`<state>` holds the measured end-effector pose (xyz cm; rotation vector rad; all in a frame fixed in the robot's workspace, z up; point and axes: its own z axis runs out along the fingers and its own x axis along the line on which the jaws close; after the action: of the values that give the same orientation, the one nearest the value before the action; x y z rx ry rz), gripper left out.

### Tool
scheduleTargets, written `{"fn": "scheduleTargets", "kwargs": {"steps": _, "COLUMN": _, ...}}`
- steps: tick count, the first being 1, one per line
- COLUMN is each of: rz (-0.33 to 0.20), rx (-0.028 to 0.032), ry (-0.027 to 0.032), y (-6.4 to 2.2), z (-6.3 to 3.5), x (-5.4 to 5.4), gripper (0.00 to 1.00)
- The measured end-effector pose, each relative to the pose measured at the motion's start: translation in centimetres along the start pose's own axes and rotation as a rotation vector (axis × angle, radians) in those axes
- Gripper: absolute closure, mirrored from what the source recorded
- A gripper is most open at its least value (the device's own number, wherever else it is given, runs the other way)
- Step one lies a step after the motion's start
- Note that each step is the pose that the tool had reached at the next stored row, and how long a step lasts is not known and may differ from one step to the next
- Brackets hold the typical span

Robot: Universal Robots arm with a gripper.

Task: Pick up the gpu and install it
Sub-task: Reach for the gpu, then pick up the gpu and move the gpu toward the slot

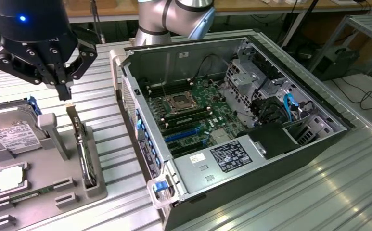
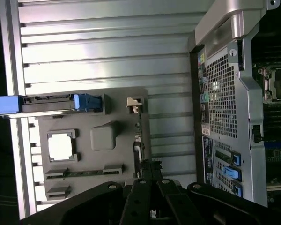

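Exterior view, taken from its left to its right.

- Grey holder tray (image 1: 44,167) is seen on the slatted metal table (image 1: 288,202). A silver hard drive (image 1: 9,134) with a white label is seated at the tray's far left. A square processor chip (image 1: 9,179) lies below it, and a slim green memory stick (image 1: 28,195) is laid in a slot nearer the camera.
- The gripper (image 1: 64,92) is hung above the tray's right side with its fingers clenched together and nothing seen between them. The tip is poised well above the gpu (image 1: 83,149). There is no contact.
- The gpu is stood on edge in the slot along the tray's right rim. Its pale bracket strip (image 1: 71,111) is turned toward the gripper.
- The open computer case (image 1: 173,60) is laid on its side just beside the tray. The motherboard (image 1: 198,113) is exposed inside.
- The grey arm (image 1: 173,17) is seen behind the case.
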<state>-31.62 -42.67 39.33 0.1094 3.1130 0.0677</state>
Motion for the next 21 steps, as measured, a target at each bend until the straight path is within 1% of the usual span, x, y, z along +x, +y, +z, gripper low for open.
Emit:
{"fn": "scheduleTargets", "kwargs": {"steps": 10, "rz": -0.002, "rx": -0.0001, "ry": 0.0001, "y": -0.53, "z": -0.07, "x": 1.8, "gripper": 0.89}}
{"fn": "scheduleTargets", "kwargs": {"steps": 21, "rz": -0.002, "rx": -0.0001, "ry": 0.0, "y": -0.53, "z": -0.06, "x": 1.8, "gripper": 0.89}}
